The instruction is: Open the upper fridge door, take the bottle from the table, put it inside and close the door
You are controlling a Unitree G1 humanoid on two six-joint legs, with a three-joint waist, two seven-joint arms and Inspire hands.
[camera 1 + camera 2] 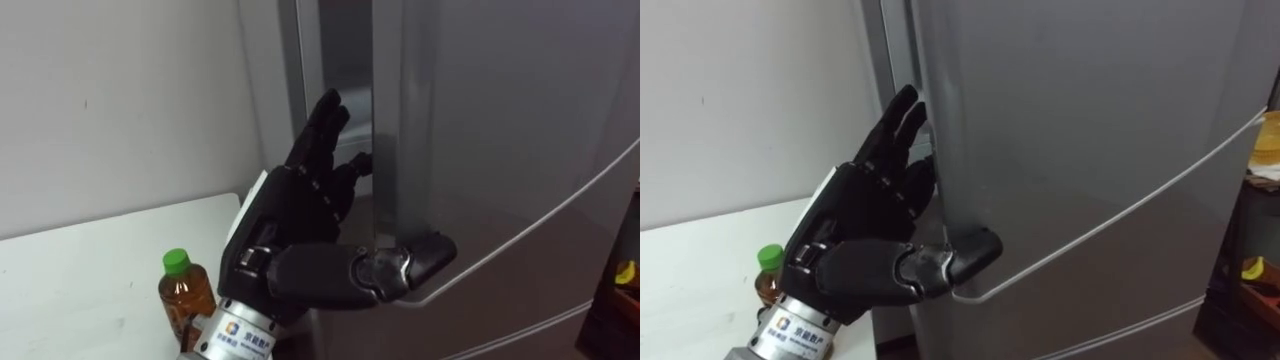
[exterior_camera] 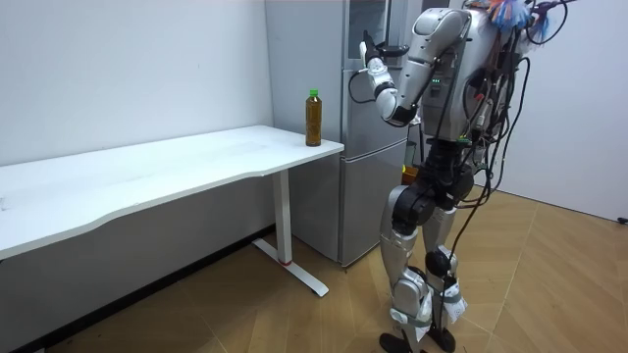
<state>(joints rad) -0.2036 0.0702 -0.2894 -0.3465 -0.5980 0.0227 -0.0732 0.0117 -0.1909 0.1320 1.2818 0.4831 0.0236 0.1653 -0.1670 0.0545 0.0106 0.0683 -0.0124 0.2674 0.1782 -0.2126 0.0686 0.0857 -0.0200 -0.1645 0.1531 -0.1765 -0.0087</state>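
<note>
i see my robot standing on the wood floor (image 2: 549, 284) right in front of the tall grey fridge (image 1: 500, 120), at the right side of the room view. its left hand (image 1: 300, 210) is up high, in the middle of the left eye view, at the left edge of the upper fridge door (image 1: 1070, 110). the hand is wide open. the fingers (image 1: 322, 125) are straight and point up along the door edge, and in the right eye view their tips go behind that edge. the thumb (image 1: 415, 262) sticks out to the right and lies flat on the front of the door, just above a thin pale line (image 1: 540, 222) that curves across the fridge. the hand has nothing curled in it. i cannot tell if the door is open a crack or closed. the bottle (image 1: 186, 295) is not in the hand. it stands upright on the white table (image 1: 80, 270), in the lower left of the left eye view, just beside the wrist. it has a green cap and a brown drink inside. in the room view the bottle stands on the table's corner nearest the fridge, left of the raised arm and apart from it. a white wall (image 1: 120, 90) is behind the table.
</note>
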